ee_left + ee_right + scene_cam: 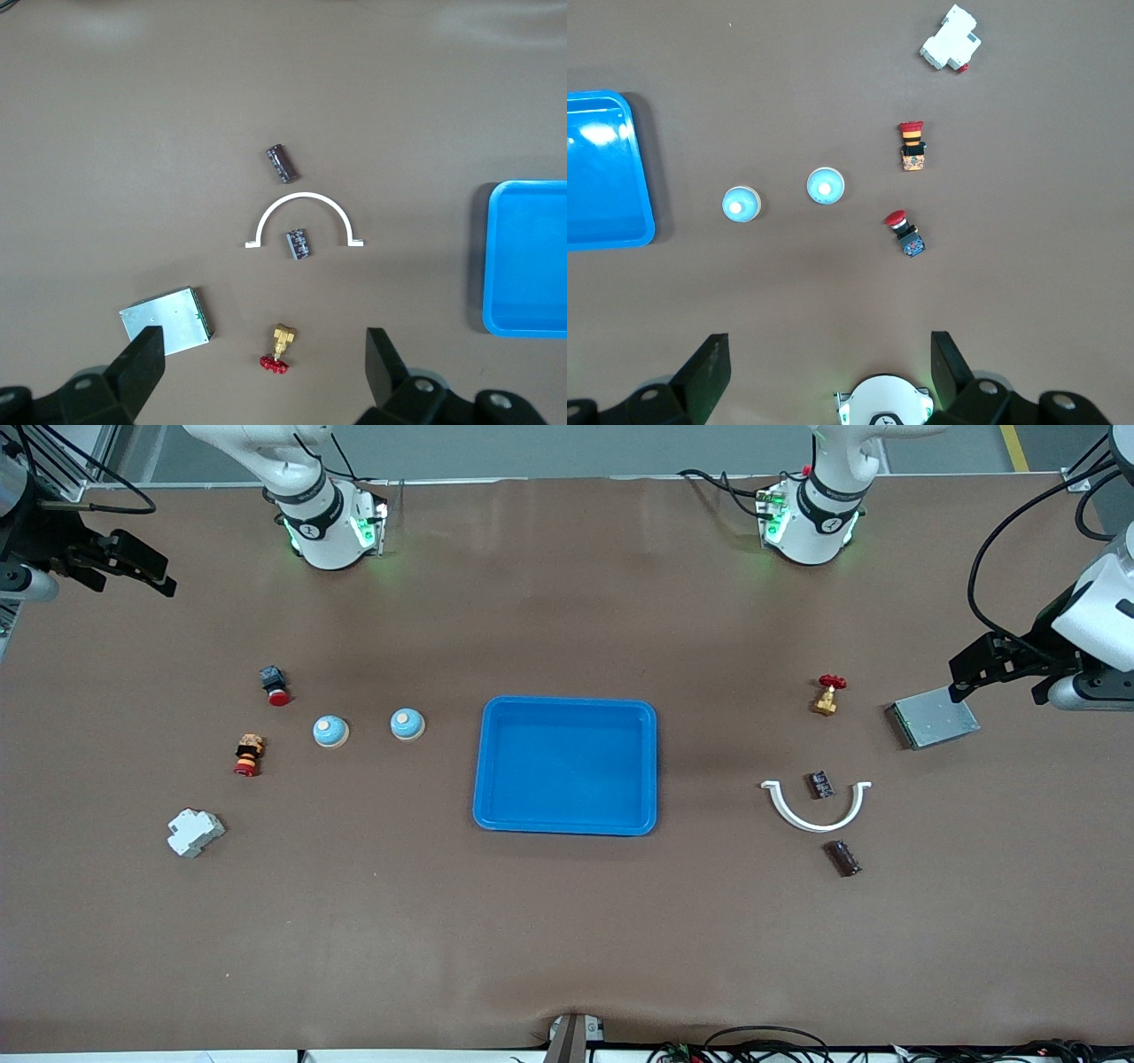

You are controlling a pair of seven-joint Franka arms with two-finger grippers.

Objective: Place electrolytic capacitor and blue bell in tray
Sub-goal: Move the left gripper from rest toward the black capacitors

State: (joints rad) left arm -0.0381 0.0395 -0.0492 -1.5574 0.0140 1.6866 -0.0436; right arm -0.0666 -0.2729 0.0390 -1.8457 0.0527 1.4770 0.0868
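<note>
Mid-table, tray: bright blue, shallow, rounded corners, nothing in it; long axis runs between the two arms' ends of the table.
Bell nearer the tray: blue dome with pale button, upright, toward the right arm's end, just clear of the tray's rim.
Second bell: same make, upright, beside the first, one step closer to the right arm's end.
Capacitor in the arc: dark cylinder lying on its side inside the white half-ring clamp; long axis slanted, roughly toward the front camera.
Second capacitor: dark cylinder on its side, nearer the front camera than the clamp, outside it; long axis slanted the same way.
Left gripper: fingers apart, holding nothing, raised over the grey metal box at the left arm's end.
Right gripper: fingers apart, holding nothing, raised over bare table at the right arm's end.
Brass valve with red handle: farther from the front camera than the clamp.
Red push buttons: one with a black-and-blue body, one with a yellow-banded body, both near the bells.
White breaker: nearest the front camera at the right arm's end.
</note>
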